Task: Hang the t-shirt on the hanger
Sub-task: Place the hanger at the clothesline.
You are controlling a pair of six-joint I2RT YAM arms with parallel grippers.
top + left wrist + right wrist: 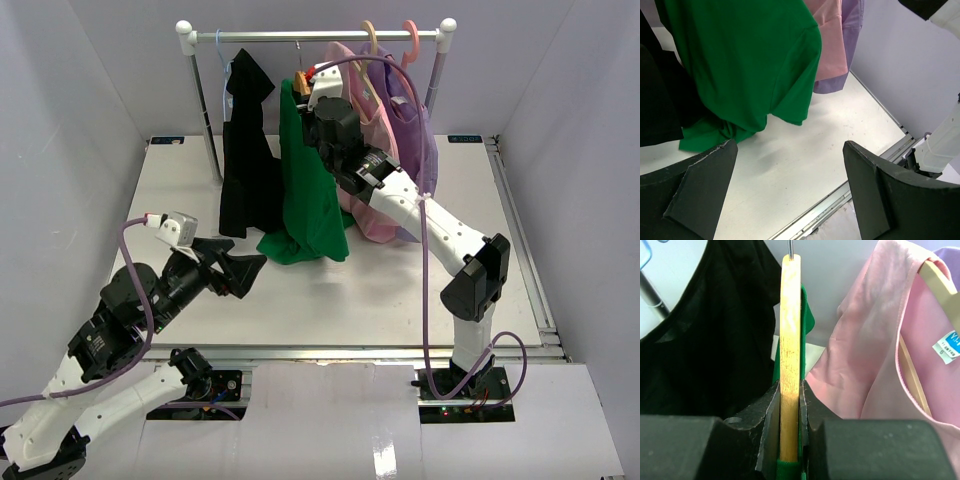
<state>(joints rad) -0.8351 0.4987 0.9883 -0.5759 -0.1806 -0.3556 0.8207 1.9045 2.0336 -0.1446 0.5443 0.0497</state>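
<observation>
The green t-shirt (308, 190) hangs from the wooden hanger (790, 340) at the rail, its lower hem bunched on the table; it also shows in the left wrist view (745, 65). My right gripper (790, 400) is shut on the hanger's wooden arm, with green fabric at the base between the jaws; in the top view the gripper (312, 88) sits at the shirt's top. The hanger's metal hook rises above. My left gripper (245, 272) is open and empty, high over the table just left of the shirt's hem (790, 150).
A black garment (245, 150) hangs left of the green shirt. A pink shirt (370, 150) and a purple one (415, 130) hang to the right on other hangers. The white rail (310, 35) stands at the table's back.
</observation>
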